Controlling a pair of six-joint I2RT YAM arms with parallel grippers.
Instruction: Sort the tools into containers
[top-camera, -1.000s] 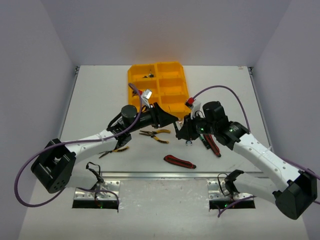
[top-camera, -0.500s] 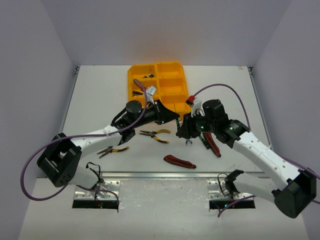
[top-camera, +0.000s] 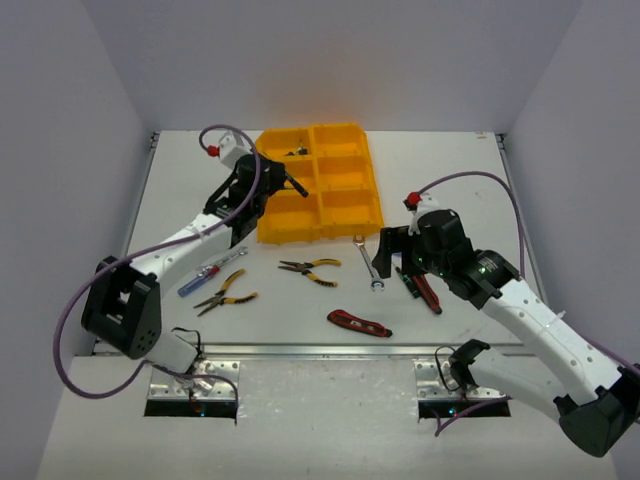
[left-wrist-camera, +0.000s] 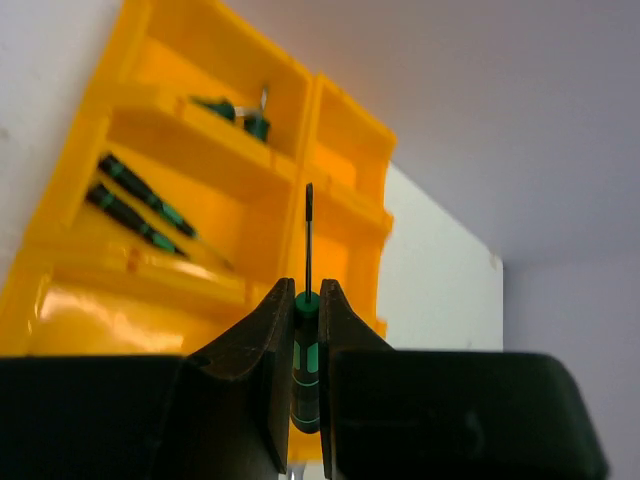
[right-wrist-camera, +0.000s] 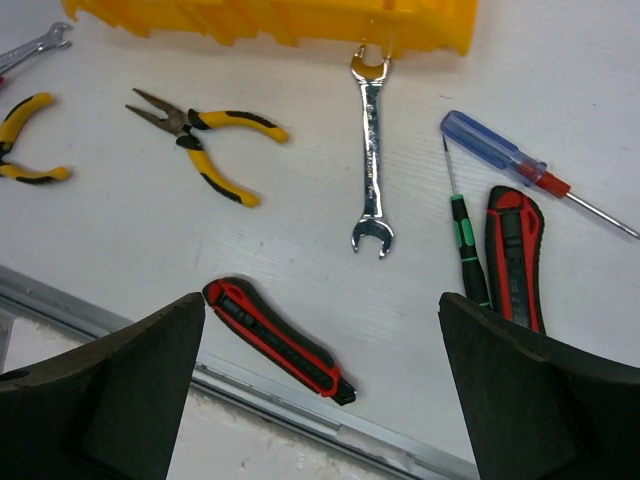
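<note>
A flat white tabletop is lying inside a box of plain pale grey walls, which are rising on its left, right and far sides. A small grey fitting is sitting at each far corner. A thin silver metal strip is running along the near edge, and two shiny metal plates are lying just below it.

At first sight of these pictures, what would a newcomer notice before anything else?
The bright yellow-orange organiser tray in the far half of the white table stands out first. Above it the left gripper is shut on a green-handled screwdriver, its thin shaft pointing ahead. Near the open right gripper, a silver wrench, yellow-black pliers and a red utility knife lie loose.
</note>
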